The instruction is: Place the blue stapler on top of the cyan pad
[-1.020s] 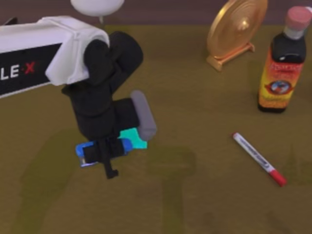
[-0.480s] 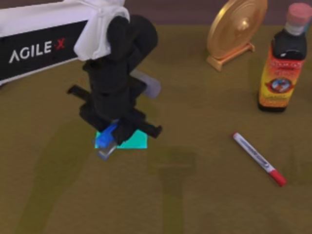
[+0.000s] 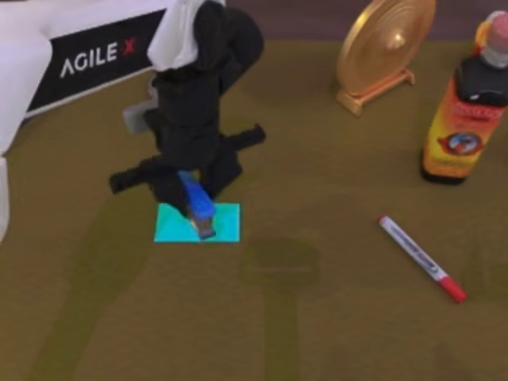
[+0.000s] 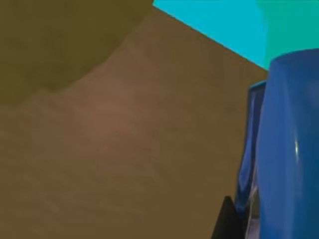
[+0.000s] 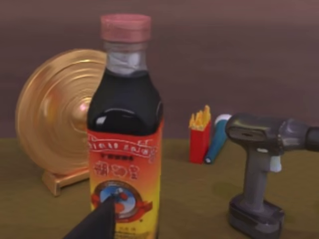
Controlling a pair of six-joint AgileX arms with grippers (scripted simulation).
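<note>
The blue stapler (image 3: pixel 196 204) is held lengthwise over the cyan pad (image 3: pixel 224 225), left of the table's middle. Its silver end points toward the pad's near edge. Whether it touches the pad I cannot tell. My left gripper (image 3: pixel 188 189) comes down from behind and is shut on the stapler's rear half. In the left wrist view the glossy stapler (image 4: pixel 289 149) fills one side, with a corner of the pad (image 4: pixel 224 25) beyond it. My right gripper (image 5: pixel 102 224) is out of the top view, parked facing the sauce bottle.
A gold disc on a stand (image 3: pixel 386 48) and a dark sauce bottle (image 3: pixel 464 111) stand at the back right. A red-capped white marker (image 3: pixel 421 258) lies right of the pad. The right wrist view also shows a grey drill (image 5: pixel 264 169) and a red fries box (image 5: pixel 199 134).
My left arm swung toward the back and turned the stapler from crosswise at the pad's left end to lengthwise over the pad's middle.
</note>
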